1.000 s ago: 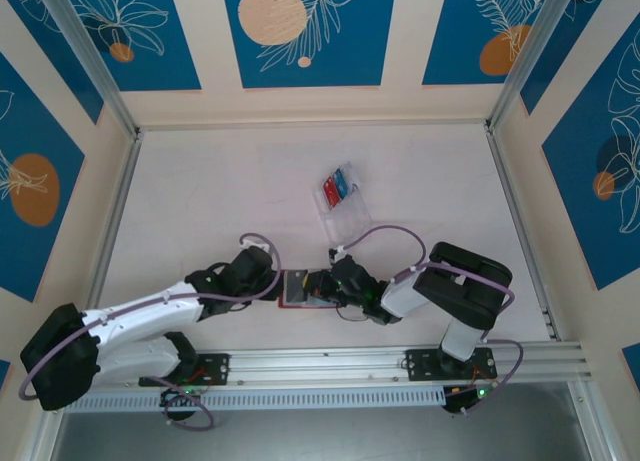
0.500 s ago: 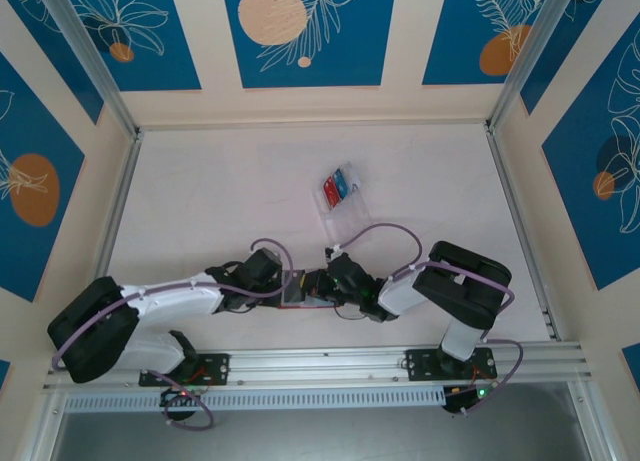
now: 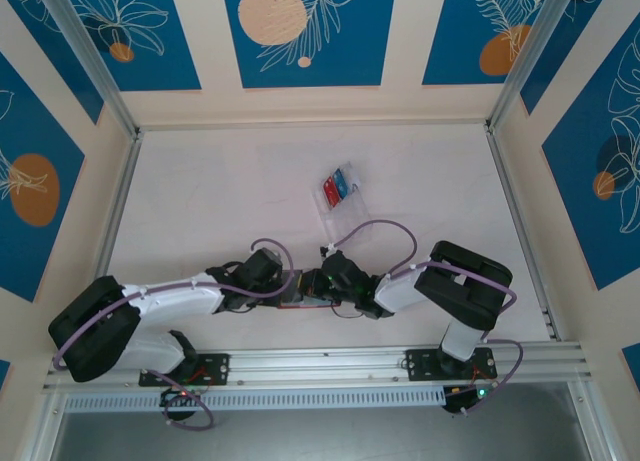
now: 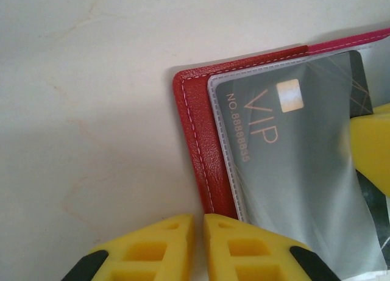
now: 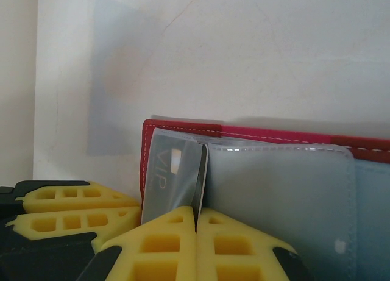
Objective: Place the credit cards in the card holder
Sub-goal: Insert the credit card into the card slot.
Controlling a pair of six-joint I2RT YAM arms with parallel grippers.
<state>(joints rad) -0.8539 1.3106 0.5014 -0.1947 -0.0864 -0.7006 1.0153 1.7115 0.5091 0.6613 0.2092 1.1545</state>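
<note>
Yellow foam pads, left gripper (image 4: 199,232): fingers drawn almost together with a thin slit between them and nothing seen in it. It sits just beside the holder's red edge.

Item 1, card holder (image 4: 196,141): red stitched cover, lying open and flat on the table (image 3: 220,201) between the 2 grippers. Judged light and floppy at the fold, and likely to slide on the smooth top unless pinned. The clear sleeve (image 5: 280,189) inside is soft film, and its mouth would buckle easily.

Item 2, black card (image 4: 298,153): marked VIP, with a gold chip, seemingly part-way under the sleeve film. Thin, stiff and slick. Best held by a short edge and pushed straight along its length.

Right gripper (image 5: 196,232): pads pressed together, apparently pinching the black card's trailing edge.

Items 3 and 4, red card (image 3: 329,190) and blue card (image 3: 343,184): side by side in the clear tray (image 3: 345,216), well apart from the holder. Same handling expected. They lie flat, so an edge would need lifting first.
</note>
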